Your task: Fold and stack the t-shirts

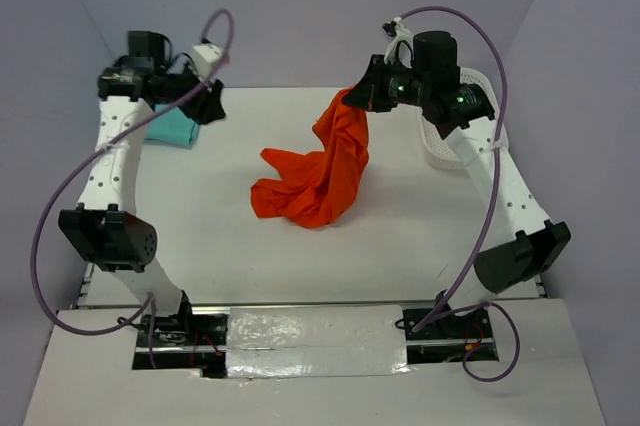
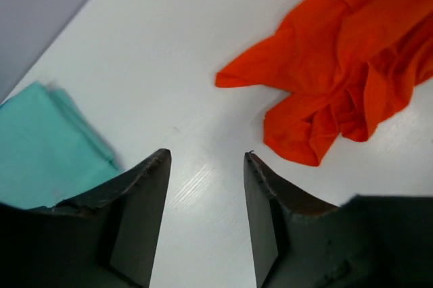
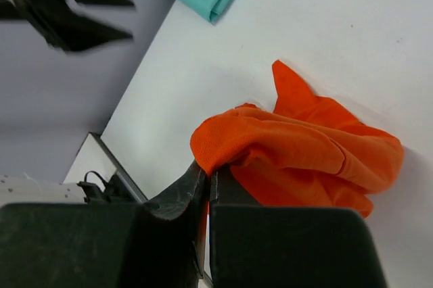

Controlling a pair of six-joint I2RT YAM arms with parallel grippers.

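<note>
The crumpled orange cotton t-shirt (image 1: 315, 181) hangs by one bunched edge from the right gripper (image 1: 358, 96), which is raised above the far middle of the white counter (image 1: 250, 256). The shirt's lower folds trail down and rest in a heap on the counter surface. In the right wrist view the right gripper (image 3: 206, 174) is clenched on a fold of the orange fabric (image 3: 304, 153), its fingers almost meeting. The left gripper (image 1: 212, 101) hovers at the far left with its fingers spread and nothing between them (image 2: 206, 156), just beside the folded teal t-shirt (image 1: 170, 130), which lies flat near the counter's left edge, well apart from the orange one. A white perforated plastic basket (image 1: 440, 151) stands behind the right arm.
</note>
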